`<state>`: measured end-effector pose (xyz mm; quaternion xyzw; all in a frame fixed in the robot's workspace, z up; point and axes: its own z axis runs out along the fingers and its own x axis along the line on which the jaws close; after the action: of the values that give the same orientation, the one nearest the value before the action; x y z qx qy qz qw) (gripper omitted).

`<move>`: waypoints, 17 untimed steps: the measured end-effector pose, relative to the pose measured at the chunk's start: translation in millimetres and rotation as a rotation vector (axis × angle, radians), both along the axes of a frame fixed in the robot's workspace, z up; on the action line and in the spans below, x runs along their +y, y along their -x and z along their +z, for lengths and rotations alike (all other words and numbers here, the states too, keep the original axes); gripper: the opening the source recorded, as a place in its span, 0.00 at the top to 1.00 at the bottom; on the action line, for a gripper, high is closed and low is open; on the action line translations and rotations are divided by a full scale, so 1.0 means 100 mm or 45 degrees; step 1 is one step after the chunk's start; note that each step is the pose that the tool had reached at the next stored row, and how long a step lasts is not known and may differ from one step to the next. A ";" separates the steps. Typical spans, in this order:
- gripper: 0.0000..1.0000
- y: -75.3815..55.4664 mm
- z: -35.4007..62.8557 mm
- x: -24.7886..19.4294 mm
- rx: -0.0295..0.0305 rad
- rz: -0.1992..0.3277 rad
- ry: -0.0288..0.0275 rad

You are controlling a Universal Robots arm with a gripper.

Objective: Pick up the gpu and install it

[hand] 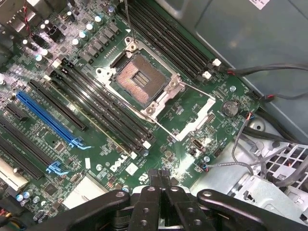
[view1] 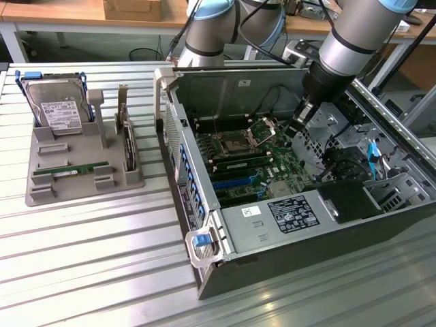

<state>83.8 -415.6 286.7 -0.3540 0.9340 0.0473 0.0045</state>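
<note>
Ram (view1: 73, 169): green stick, lying flat in a slot of the grey holder tray (view1: 41, 197), at the exterior view's left, well apart from the arm.
Gripper (hand: 162, 179): fingers pressed together, pinching nothing, hovering over the motherboard (hand: 192, 103) near the open CPU socket (hand: 136, 78).
Arm (view1: 347, 48): reaching down into the open computer case (view1: 272, 266) from above, at the exterior view's right.
Hard drive (view1: 60, 109): silver with white label, upright at the tray's far end.
Dark card (view1: 127, 146): standing on edge in the tray, beside the green stick.
Motherboard slots: black memory slots (hand: 103, 108) beside the socket; blue expansion slot (hand: 45, 118) further along.
Case: lying on its side on the ribbed metal table (view1: 88, 272), side panel off.
</note>
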 end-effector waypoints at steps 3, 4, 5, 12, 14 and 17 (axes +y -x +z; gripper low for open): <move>0.89 0.00 0.000 0.000 0.0000 -0.031 -0.0001; 0.89 0.00 0.000 0.000 0.0000 -0.043 0.0000; 0.89 0.00 0.000 0.000 0.0000 -0.050 0.0000; 0.89 0.00 0.000 0.000 0.0000 -0.128 0.0001; 0.89 0.00 0.000 0.000 0.0000 -0.147 0.0000; 0.89 0.00 0.000 0.000 0.0000 -0.181 -0.0001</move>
<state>83.8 -415.6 286.6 -0.2868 0.9568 0.0469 0.0078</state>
